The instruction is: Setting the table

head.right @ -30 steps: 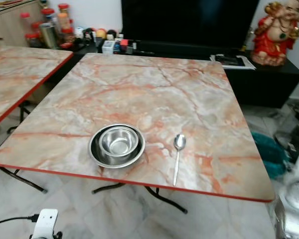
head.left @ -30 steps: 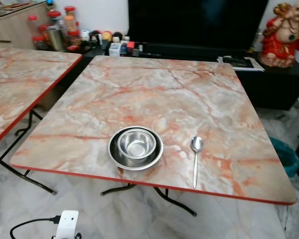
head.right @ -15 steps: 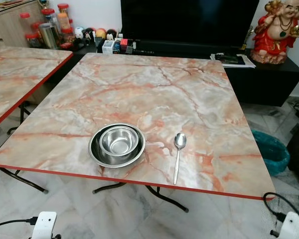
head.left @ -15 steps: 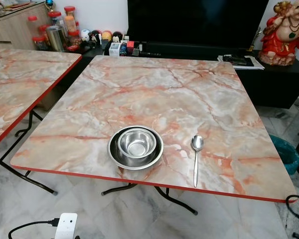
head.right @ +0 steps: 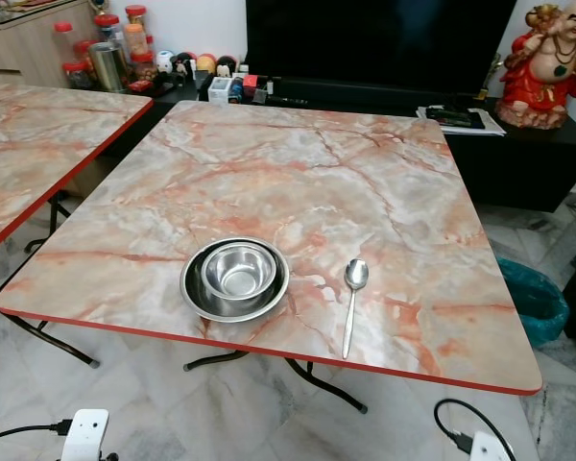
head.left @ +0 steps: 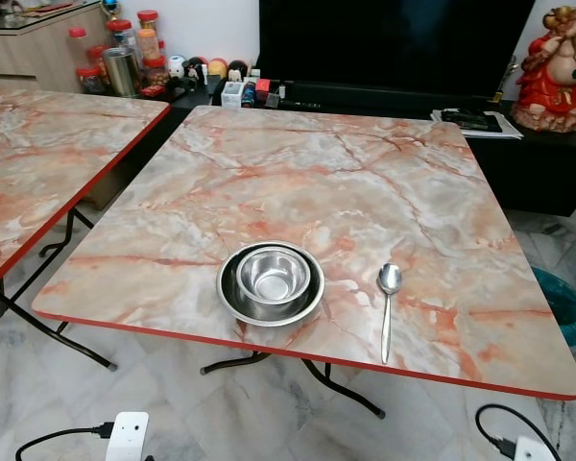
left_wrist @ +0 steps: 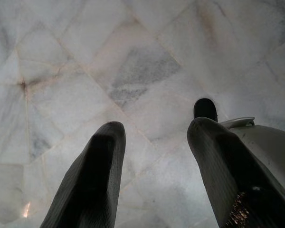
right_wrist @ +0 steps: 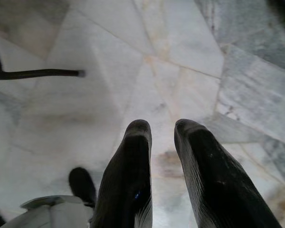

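While both arms are hanging idle above the pale marble floor (left_wrist: 85, 71), the table setting is being seen from the head camera. A metal spoon (head.left: 387, 309) is lying flat on the square marble-patterned folding table (head.left: 346, 182), near the red front edge. Its long axis is running from the near edge toward the far edge, with the bowl end pointing away from the robot and the handle tip pointing toward the robot, almost at the edge. Just to the left of the spoon, apart from it, a small stainless steel bowl (head.left: 274, 274) is sitting upright inside a wider stainless steel dish (head.left: 232, 296). Nothing is being held in the small bowl.

The left gripper (left_wrist: 154, 142) is being shown with its two black fingers spread wide, nothing between them. The right gripper (right_wrist: 162, 137) is being shown with its fingers parted by a narrow gap, also holding nothing, above the floor near a black table foot (right_wrist: 38, 73).

A second marble-patterned table (head.left: 48, 144) is standing to the left. Behind, a dark television (head.right: 374, 43) is being seen on a low black cabinet (head.right: 518, 158), with a red figurine (head.right: 547, 67) at its right end and jars (head.left: 130, 58) at the left.
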Tool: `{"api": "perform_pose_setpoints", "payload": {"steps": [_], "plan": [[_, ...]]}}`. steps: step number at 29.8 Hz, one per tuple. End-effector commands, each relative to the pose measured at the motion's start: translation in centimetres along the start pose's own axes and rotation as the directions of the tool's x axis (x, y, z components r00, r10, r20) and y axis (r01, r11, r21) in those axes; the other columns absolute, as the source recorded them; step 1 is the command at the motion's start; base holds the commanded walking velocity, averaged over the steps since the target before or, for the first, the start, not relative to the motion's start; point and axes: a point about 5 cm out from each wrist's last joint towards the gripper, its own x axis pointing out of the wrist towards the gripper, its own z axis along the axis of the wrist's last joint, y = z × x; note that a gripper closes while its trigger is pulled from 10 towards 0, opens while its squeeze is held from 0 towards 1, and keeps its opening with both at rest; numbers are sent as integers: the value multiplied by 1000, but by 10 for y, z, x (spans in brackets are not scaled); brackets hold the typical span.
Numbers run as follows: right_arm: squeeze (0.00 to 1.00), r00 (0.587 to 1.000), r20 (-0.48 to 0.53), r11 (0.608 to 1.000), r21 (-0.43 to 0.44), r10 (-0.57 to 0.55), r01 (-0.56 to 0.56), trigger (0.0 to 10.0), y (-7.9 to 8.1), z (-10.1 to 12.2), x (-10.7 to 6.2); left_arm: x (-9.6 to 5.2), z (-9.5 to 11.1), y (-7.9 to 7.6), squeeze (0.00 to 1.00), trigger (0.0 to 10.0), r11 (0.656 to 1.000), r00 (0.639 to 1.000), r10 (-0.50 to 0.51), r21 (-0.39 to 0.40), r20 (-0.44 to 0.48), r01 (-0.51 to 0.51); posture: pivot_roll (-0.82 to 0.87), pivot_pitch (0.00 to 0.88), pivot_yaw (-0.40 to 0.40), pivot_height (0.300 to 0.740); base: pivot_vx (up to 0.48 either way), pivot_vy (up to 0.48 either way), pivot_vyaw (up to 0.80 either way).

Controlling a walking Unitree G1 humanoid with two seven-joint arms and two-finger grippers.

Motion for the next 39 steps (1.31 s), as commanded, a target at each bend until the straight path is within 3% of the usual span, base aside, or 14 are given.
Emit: {"api": "perform_pose_setpoints", "payload": {"steps": [1,17,21,39], "plan": [[0,1000,19,1000,18,17,-17,10000,2,0,0,0,-3,-1,0,10000,1000,1000,-3,-13,-17,3,-8,15,-37,740,0,0,0],[0,999,31,998,41,41,-42,10000,8,-12,-3,0,-4,1,0,10000,1000,1000,-2,-6,-16,1,2,16,-33,740,0,272,-146],[0,998,46,998,45,35,-37,10000,0,9,1,-1,-4,2,0,10000,1000,1000,1,0,-16,-1,6,12,-30,740,0,253,0],[0,998,56,996,75,37,-41,10000,3,11,2,-1,-4,6,0,10000,1000,1000,10,18,-13,-10,14,8,-7,740,0,251,-152]]}}
